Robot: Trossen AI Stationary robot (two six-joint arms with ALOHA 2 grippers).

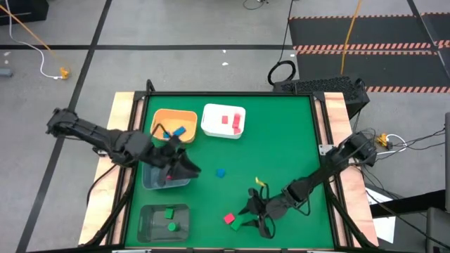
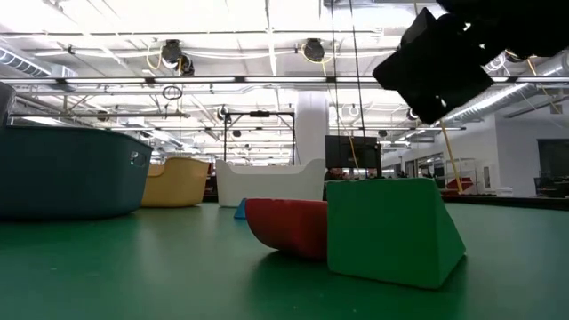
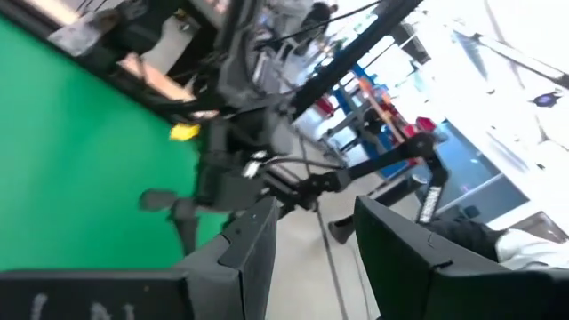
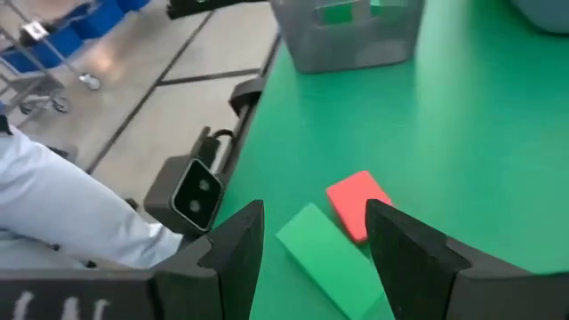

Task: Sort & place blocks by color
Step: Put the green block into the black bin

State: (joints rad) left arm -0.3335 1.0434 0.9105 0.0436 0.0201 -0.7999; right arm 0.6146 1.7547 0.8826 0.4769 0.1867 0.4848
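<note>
Right end effector (image 4: 311,240) is hovering part-open, holding nothing, over the green block (image 4: 324,258) at 6 o'clock; it's looking light and rigid, so I'm pinching its long flat sides.

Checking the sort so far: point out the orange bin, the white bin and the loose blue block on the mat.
orange bin (image 1: 184,117), high view, its far rim.
white bin (image 1: 213,120), high view, bare floor.
blue block (image 1: 221,172), high view, top face.

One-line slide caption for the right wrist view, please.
Right pincer, open, hovers over a green block touching a red block; a grey bin stands beyond.
</note>
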